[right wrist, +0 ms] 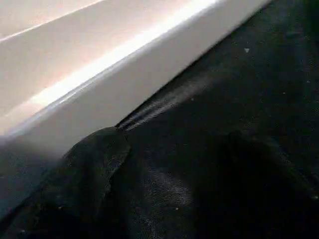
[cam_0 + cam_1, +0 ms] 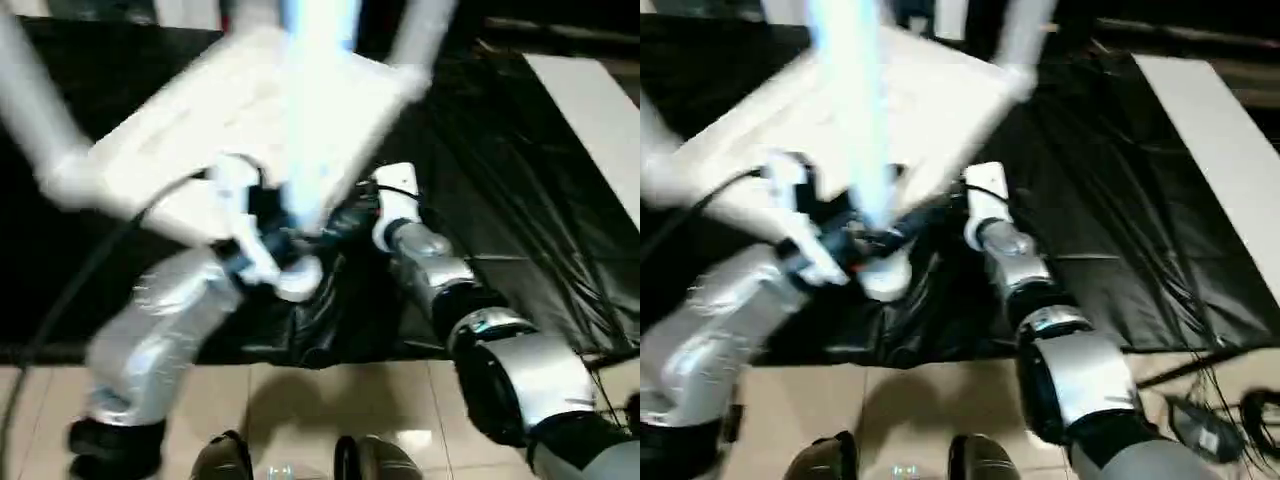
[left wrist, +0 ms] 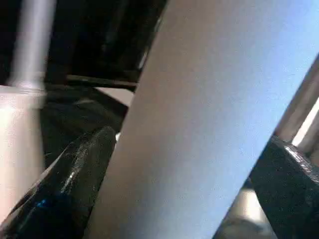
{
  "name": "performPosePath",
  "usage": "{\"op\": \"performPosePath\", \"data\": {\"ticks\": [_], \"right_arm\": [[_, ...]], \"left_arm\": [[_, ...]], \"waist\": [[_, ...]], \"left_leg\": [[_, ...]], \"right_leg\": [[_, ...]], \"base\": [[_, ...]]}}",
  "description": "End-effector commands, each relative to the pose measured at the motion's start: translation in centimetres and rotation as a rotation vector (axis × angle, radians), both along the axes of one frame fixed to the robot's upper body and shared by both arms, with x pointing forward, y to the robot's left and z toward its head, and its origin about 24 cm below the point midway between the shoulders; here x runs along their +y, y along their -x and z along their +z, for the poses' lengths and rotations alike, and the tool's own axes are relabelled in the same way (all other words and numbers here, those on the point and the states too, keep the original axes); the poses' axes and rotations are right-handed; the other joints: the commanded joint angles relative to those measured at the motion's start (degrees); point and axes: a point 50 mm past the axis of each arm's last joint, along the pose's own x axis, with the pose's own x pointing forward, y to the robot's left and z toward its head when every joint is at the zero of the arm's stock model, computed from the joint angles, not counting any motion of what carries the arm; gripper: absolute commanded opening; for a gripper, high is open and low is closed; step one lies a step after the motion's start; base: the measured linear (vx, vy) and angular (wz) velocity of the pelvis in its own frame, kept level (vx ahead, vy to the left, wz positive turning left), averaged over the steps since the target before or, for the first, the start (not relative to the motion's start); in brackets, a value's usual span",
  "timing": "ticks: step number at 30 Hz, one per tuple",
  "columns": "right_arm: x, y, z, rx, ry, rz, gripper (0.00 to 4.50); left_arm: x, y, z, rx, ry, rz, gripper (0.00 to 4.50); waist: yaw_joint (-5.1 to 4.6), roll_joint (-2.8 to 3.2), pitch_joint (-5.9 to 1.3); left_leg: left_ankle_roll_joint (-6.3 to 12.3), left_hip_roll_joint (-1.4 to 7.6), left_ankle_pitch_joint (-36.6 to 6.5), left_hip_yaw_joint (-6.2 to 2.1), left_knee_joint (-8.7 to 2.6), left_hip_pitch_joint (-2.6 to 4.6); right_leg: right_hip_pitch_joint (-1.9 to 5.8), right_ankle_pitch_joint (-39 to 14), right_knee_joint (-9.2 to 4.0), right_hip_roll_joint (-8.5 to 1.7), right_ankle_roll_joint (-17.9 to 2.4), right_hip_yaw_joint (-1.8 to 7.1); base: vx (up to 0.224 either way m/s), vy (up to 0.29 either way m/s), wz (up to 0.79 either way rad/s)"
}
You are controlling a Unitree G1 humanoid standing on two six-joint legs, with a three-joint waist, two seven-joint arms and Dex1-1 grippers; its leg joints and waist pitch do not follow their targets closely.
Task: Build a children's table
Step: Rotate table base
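Left pincer [image 3: 199, 164], its black fingers [image 3: 75, 184] spread wide to either side of a white tube leg [image 2: 318, 110], which rises between them; a firm clamp cannot be confirmed. The right pincer [image 1: 164, 199], jaws also spread, holds nothing and lies beside the tabletop's rim. The tabletop [image 2: 250, 110] lies inverted toward the back of the black-draped surface [image 2: 520, 220], other legs already upright at its corners. Judged step: seating a leg; next, aligning it over its socket and pressing down.
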Motion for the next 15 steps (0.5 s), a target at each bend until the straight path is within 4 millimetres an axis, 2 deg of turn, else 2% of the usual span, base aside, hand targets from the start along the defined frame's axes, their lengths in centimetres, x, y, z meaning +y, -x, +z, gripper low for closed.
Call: {"op": "performPosePath", "data": {"ticks": [1, 4, 6, 7, 8, 9, 10, 11, 12, 13, 14, 15], "right_arm": [[5.1, 1.4, 0.1, -0.001, 0.000, 0.237, 4.00], [5.6, 1.7, 0.0, 0.000, -0.006, 0.268, 4.00], [6.1, 1.9, 0.0, -0.009, -0.005, 0.295, 4.00], [6.2, 1.9, 0.0, -0.012, -0.004, 0.297, 4.00], [6.0, 1.8, 0.1, -0.025, 0.012, 0.284, 4.00], [5.8, 1.7, 0.1, -0.030, 0.024, 0.271, 4.00], [5.5, 1.6, 0.2, -0.032, 0.026, 0.259, 4.00], [5.2, 1.4, 0.2, -0.036, 0.030, 0.237, 4.00], [4.3, 1.0, 0.3, -0.040, 0.035, 0.187, 4.00], [3.7, 0.8, 0.4, -0.043, 0.035, 0.154, 4.00], [2.9, 0.5, 0.6, -0.055, 0.034, 0.117, 4.00], [2.1, 0.2, 0.9, -0.067, 0.030, 0.080, 4.00]], "left_arm": [[-2.4, 1.1, 1.0, -0.038, 0.012, -0.123, 4.47], [-2.8, 1.1, 0.9, -0.036, 0.019, -0.127, 4.47], [-3.2, 0.6, 0.6, -0.045, -0.002, -0.100, 4.47], [-3.3, 0.4, 0.6, -0.046, -0.004, -0.086, 4.47], [-3.4, -1.0, 0.2, -0.055, -0.025, 0.004, 4.47], [-3.4, -1.8, 0.0, -0.061, -0.037, 0.050, 4.47], [-3.3, -2.2, 0.0, -0.067, -0.047, 0.076, 4.47], [-3.3, -2.9, -0.2, -0.080, -0.067, 0.121, 4.47], [-3.1, -4.0, -0.4, -0.076, -0.090, 0.170, 4.47], [-2.9, -4.6, -0.6, -0.070, -0.102, 0.196, 4.47], [-2.5, -5.4, -0.8, -0.105, -0.146, 0.246, 4.47], [-2.1, -6.1, -1.1, -0.109, -0.170, 0.269, 4.47]], "waist": [[0.94, 0.87, -4.05], [0.66, 1.06, -4.20], [0.60, 1.30, -4.60], [0.54, 1.23, -4.56], [0.55, 1.25, -4.51], [0.68, 1.37, -4.75], [0.79, 1.41, -4.72], [0.83, 1.70, -4.98], [0.97, 1.51, -4.99], [1.24, 1.65, -5.17], [1.36, 2.04, -5.32], [1.56, 1.98, -5.43]], "left_leg": [[6.19, 1.38, 0.58, -0.29, -3.42, 1.25], [7.21, 1.57, 0.88, -0.16, -3.30, 1.50], [7.87, 1.72, 1.40, -0.08, -3.12, 1.80], [8.23, 1.77, 1.81, -0.04, -3.09, 1.78], [8.43, 1.79, 1.90, -0.03, -3.11, 1.76], [8.67, 1.87, 1.57, 0.07, -3.00, 2.09], [8.58, 1.88, 1.36, 0.10, -3.03, 2.12], [8.38, 1.84, 1.56, 0.02, -2.95, 2.10], [8.28, 1.78, 1.21, 0.12, -2.96, 2.31], [7.93, 1.81, 1.11, 0.19, -2.95, 2.54], [7.66, 1.76, 1.15, 0.20, -2.87, 2.58], [7.24, 1.77, 0.46, 0.15, -2.92, 2.64]], "right_leg": [[4.22, 19.73, -2.15, -4.04, -17.33, 2.61], [4.12, 20.67, -2.09, -4.00, -18.04, 2.63], [4.11, 21.52, -1.94, -3.85, -18.75, 2.59], [4.10, 21.95, -1.86, -3.84, -19.07, 2.60], [4.04, 21.78, -1.93, -3.83, -19.10, 2.58], [3.97, 20.75, -2.06, -3.75, -19.13, 2.58], [3.93, 20.18, -2.12, -3.76, -19.03, 2.57], [4.09, 20.17, -1.96, -3.84, -19.11, 2.57], [3.95, 19.50, -2.15, -3.83, -18.82, 2.61], [3.81, 19.18, -2.15, -3.80, -18.89, 2.64], [3.75, 19.36, -2.00, -3.77, -19.11, 2.65], [3.92, 18.32, -2.17, -3.71, -18.73, 2.56]], "base": [[0.000, 0.000, 0.00], [0.000, 0.000, 0.00], [0.000, 0.000, 0.00], [0.000, 0.000, 0.00], [0.000, 0.000, 0.00], [0.000, 0.000, 0.00], [0.000, 0.000, 0.00], [0.000, 0.000, 0.00], [0.000, 0.000, 0.00], [0.000, 0.000, 0.00], [0.000, 0.000, 0.00], [0.000, 0.000, 0.00]]}}
